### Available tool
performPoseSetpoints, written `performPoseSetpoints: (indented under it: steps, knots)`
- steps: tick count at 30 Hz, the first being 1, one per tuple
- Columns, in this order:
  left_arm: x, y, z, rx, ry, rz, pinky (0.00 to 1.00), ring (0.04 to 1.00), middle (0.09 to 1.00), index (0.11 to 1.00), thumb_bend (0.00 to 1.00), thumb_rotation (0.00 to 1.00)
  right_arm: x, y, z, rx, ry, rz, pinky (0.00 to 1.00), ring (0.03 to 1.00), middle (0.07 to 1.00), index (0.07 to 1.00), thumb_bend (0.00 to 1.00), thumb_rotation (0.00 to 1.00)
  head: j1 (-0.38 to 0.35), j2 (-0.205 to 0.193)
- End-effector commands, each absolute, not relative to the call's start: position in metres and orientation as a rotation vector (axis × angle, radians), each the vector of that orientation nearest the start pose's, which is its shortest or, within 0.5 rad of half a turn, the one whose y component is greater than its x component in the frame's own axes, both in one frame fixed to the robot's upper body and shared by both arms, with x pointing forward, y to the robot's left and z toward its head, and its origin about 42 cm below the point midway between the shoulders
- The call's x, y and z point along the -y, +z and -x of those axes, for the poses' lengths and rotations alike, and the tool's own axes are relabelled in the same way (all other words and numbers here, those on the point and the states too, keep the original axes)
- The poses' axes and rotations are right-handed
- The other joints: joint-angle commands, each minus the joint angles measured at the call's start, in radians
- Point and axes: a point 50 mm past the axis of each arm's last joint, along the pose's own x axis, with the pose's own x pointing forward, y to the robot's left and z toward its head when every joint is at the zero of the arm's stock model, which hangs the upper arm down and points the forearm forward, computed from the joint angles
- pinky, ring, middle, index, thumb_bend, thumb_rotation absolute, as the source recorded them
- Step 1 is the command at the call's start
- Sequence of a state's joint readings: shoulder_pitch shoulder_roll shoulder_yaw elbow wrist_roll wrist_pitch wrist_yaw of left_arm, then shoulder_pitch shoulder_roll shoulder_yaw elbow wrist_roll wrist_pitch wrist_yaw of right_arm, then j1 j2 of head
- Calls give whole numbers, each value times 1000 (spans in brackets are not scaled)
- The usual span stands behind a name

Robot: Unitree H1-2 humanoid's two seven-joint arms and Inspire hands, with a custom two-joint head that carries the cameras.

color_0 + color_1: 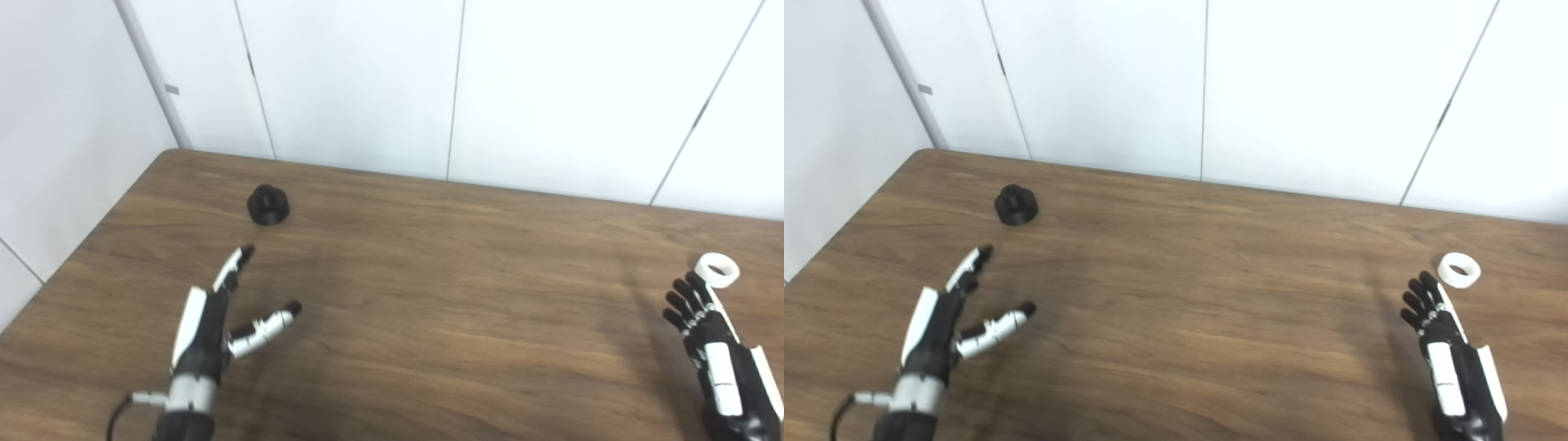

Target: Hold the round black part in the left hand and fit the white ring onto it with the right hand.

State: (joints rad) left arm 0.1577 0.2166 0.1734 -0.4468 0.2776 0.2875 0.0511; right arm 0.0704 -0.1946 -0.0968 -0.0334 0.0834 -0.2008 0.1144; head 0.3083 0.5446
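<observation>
The round black part (268, 205) stands on the wooden table (429, 288) at the far left, untouched. My left hand (211, 331) hovers nearer to me and a little left of it, open, its fingers pointing toward the part and the thumb spread to the right. The white ring (718, 269) lies flat on the table at the far right. Just short of the ring is my right hand (713, 343), open and empty, with its fingertips close to the ring but apart from it (1458, 270).
White wall panels (367, 79) stand close behind the table's far edge. The table's left edge (79, 245) runs diagonally past the left hand. A cable (119, 410) hangs at the left wrist.
</observation>
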Motion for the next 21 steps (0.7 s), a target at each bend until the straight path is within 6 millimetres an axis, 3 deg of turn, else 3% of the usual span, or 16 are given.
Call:
performPoseSetpoints:
  steps: [1,6,11,21]
  knots:
    - [-327,206,-231,85,319,-565,965,974,975,949,866,220,301,69,-233,28,-4,116,895,922,936,939,537,903,1,0]
    - [-341,224,-250,65,351,-622,983,978,961,935,894,227,300,69,-233,23,-6,113,907,917,935,941,530,908,0,2]
    - [-355,234,-266,63,373,-751,957,965,957,930,885,306,299,71,-231,25,-4,115,887,912,931,943,514,914,0,7]
    - [-379,239,-309,31,413,-888,935,990,958,900,882,317,298,70,-231,25,-3,96,879,907,927,936,524,914,1,9]
